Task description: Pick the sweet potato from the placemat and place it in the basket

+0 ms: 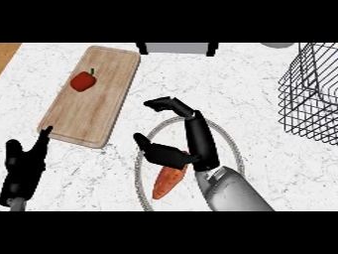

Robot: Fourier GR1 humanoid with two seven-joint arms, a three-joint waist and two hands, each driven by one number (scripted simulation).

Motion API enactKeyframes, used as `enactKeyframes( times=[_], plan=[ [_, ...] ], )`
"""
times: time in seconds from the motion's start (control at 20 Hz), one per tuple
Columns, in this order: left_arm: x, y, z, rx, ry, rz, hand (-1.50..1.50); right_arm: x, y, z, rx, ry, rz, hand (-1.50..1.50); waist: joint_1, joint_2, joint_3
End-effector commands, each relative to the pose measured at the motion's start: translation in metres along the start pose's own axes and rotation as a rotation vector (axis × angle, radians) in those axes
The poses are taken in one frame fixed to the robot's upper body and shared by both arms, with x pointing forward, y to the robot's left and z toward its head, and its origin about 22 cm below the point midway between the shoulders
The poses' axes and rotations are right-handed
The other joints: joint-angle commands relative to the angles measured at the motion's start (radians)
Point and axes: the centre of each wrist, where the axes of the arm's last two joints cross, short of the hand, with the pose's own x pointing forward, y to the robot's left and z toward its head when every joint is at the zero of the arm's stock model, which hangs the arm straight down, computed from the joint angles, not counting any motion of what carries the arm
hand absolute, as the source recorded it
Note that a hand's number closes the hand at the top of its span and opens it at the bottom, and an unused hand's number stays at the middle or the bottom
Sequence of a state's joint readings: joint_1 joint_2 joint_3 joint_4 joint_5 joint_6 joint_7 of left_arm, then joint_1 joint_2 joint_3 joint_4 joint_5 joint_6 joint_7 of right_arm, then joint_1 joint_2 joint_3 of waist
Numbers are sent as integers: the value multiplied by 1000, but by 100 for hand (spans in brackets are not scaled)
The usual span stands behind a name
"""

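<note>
- Far left, the left hand (21,163) sits near the counter's lower-left edge, fingers up and relaxed, holding nothing.
- Just right of it there's a wooden cutting board (91,96) lying at a slant on the white marble counter (237,84), with a red bell pepper (84,81) sitting on its upper half.
- Middle of the view, the round placemat (234,149) looks like a pale ring, partly covered by the right hand and forearm.
- The sweet potato (168,182) is on that placemat, an orange tapered thing pointing down-left, lying flat.
- The right hand (190,144) is right over the sweet potato's upper end. Its fingers are spread, the thumb low near the potato's top and the other fingers stretched up and away. It's not wrapped around it; I can't tell if it touches.
- Far right, the black wire basket (319,94) stands well apart from the placemat.
- Along the top edge there's a dark-and-grey appliance (177,47), only partly visible.
</note>
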State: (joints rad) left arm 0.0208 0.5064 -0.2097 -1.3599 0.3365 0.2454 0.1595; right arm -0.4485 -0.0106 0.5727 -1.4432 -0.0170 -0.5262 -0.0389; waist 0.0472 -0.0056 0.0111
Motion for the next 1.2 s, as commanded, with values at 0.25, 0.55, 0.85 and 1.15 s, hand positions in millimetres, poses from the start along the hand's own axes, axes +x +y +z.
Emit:
enactKeyframes(
  times=[0.25,0.55,0.85,1.15],
  plan=[
    [-30,-16,14,-63,134,38,0,-27,-1,-23,-91,196,548,-150,-72,-27,-29],
    [-42,-19,21,-39,164,51,0,25,-8,-64,-7,299,811,-150,-122,-39,-27],
    [-50,-5,33,-33,184,68,0,100,8,-80,161,445,949,-150,-112,-45,-21],
    [-43,-2,33,-27,157,77,0,153,10,-81,338,615,1028,-150,-112,-33,-17]
  ],
)
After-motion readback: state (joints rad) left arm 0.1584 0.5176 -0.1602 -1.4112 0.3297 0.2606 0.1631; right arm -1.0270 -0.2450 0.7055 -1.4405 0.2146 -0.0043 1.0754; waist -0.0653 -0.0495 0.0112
